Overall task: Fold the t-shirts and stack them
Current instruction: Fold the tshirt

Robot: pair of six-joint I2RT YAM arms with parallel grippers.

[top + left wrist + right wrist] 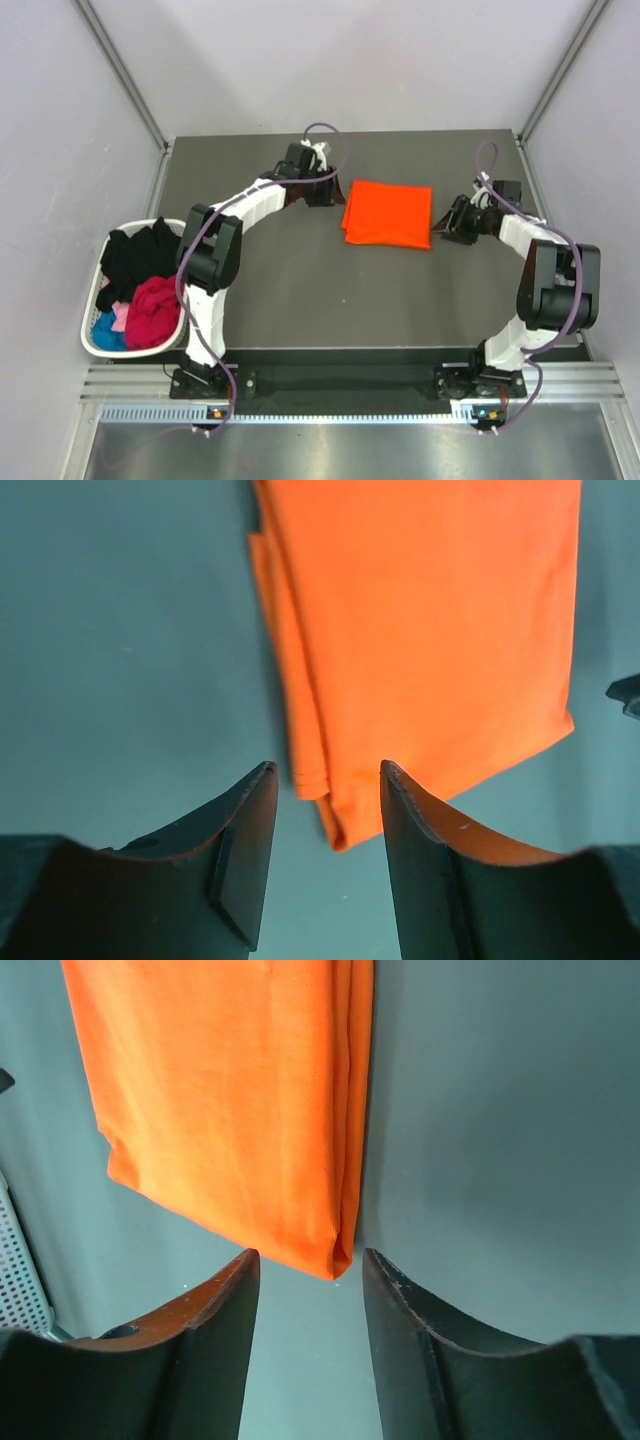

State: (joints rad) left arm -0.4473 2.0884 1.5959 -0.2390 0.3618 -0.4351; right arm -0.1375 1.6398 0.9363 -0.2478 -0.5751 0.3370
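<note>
The orange t-shirt (387,212) lies folded into a flat rectangle in the middle of the surface (290,290), directly between the two arms. Its longer side runs left to right, from one gripper toward the other.

The left gripper (320,190) sits just beside the shirt's near left corner. The right gripper (455,222) sits just beside its near right corner, so the two sit at either end of the near edge. Each wrist view shows a corner of the folded cloth straight ahead of the fingertips, with the layered edge running away from the camera. Both grippers have their jaws apart with nothing clamped; I cannot tell whether either one touches the cloth.

Both arms look about equally near, so this shirt can be reached from either short end.

The remaining t-shirts, black (140,255), magenta (155,305) and blue (108,330), are heaped in a white basket (90,345) at the surface's left edge. They lie well apart from the orange one, on the left arm's side, so that arm looks better placed to fetch the next.
</note>
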